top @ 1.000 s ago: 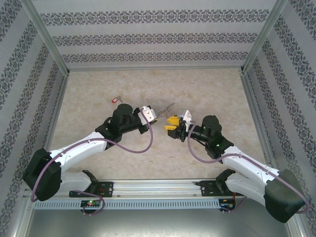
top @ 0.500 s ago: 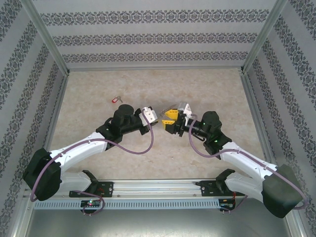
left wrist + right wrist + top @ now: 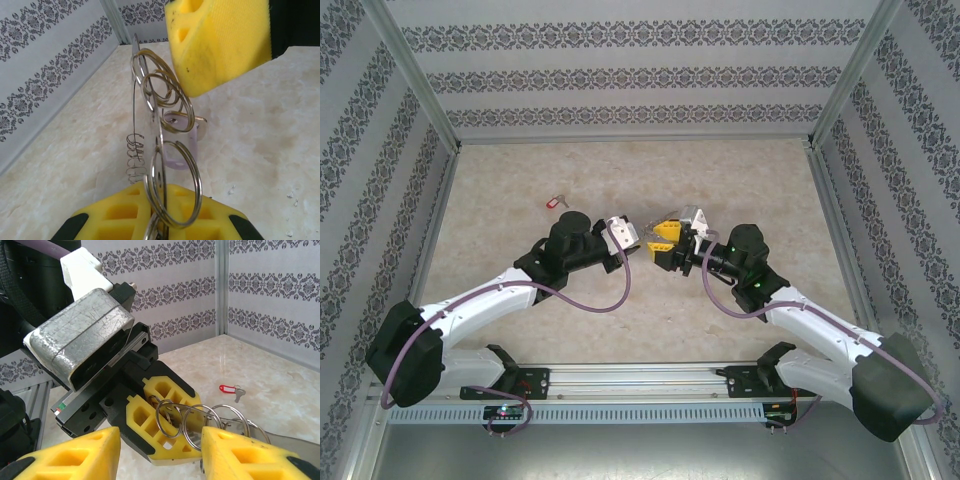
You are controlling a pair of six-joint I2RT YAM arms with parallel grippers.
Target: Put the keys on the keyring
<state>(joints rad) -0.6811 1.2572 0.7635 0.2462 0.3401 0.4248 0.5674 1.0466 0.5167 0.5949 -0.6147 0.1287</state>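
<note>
Left gripper (image 3: 160,412): its two yellow fingers are pressed together on the keyring (image 3: 197,422). Seen from above, it meets the other gripper near the middle of the table (image 3: 740,180).
Right gripper (image 3: 160,452): it sits at 3 o'clock from the left gripper. Its yellow fingers are spread apart, and the wire loops hang over the gap between them. I cannot tell if a finger touches the wire.
Keyring: a bunch of thin silver loops sticks out of the left gripper, up off the table. From above it is a tiny glint between the two grippers and is too small to read.
Keys on the ring: hard to make out. In the left wrist view, a flat pale piece (image 3: 184,142) shows behind the loops. It may be a key, but I cannot be sure.
Red-headed key (image 3: 556,201): it lies flat on the table by itself, at about 10 o'clock from the grippers and well apart from them. In the right wrist view its silver blade points to about 6 o'clock.
Cut off: in the left wrist view the lowest loop runs off the bottom edge, and one big yellow finger (image 3: 220,40) of the right gripper runs off the top.
Hidden: the left arm's grey box (image 3: 82,342) covers the table behind it.
</note>
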